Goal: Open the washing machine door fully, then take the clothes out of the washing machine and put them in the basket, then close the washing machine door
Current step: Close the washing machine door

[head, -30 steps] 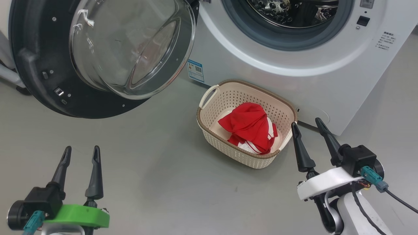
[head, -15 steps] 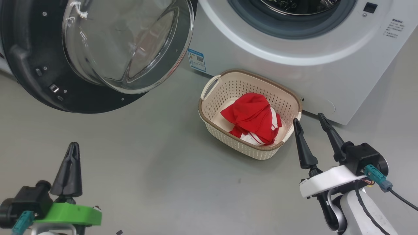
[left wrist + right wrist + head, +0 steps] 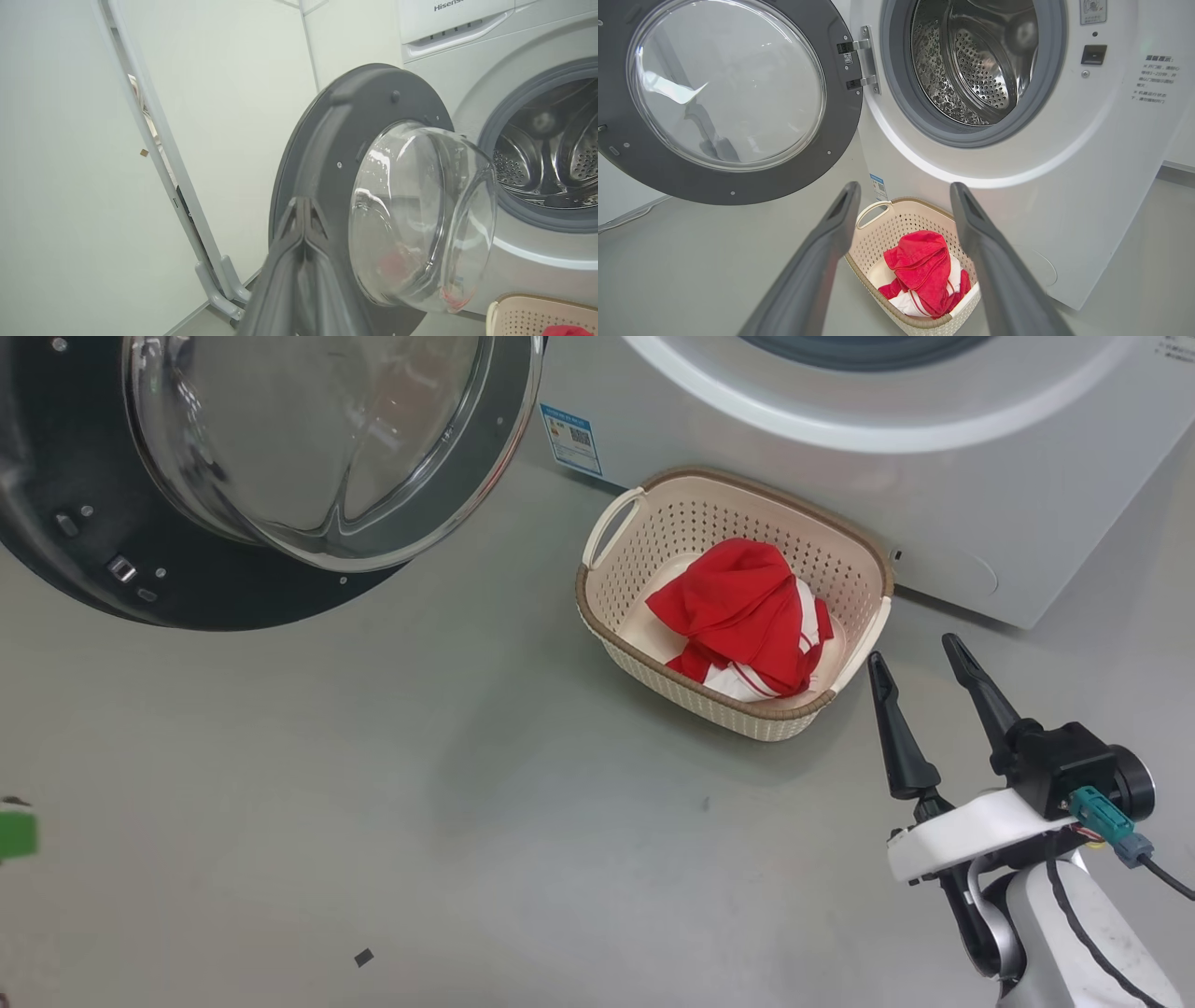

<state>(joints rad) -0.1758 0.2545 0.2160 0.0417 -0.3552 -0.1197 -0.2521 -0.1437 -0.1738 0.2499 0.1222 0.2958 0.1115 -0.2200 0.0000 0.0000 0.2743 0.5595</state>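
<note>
The washing machine (image 3: 840,495) stands with its door (image 3: 56,569) swung wide to the left, glass bowl bulging outward. Its steel drum (image 3: 971,70) looks bare inside. The cream basket (image 3: 709,705) sits on the floor against the machine's front, with the red clothes (image 3: 747,607) bundled in it. My right gripper (image 3: 913,651) hovers open and holds nothing, just right of the basket; in the right wrist view this gripper (image 3: 904,186) frames the basket (image 3: 896,224) and clothes (image 3: 924,266). My left gripper (image 3: 303,201) is shut on nothing, pointing at the door's dark rim (image 3: 327,140).
Grey floor spreads in front of the machine, with a small dark speck (image 3: 363,957) on it. A pale wall and a grey metal frame leg (image 3: 205,261) stand left of the door. A blue sticker (image 3: 568,439) marks the machine's lower front.
My left gripper has shut and left the head view at the left edge. The camera has moved, shifting the whole scene. The right gripper stays open beside the basket.
</note>
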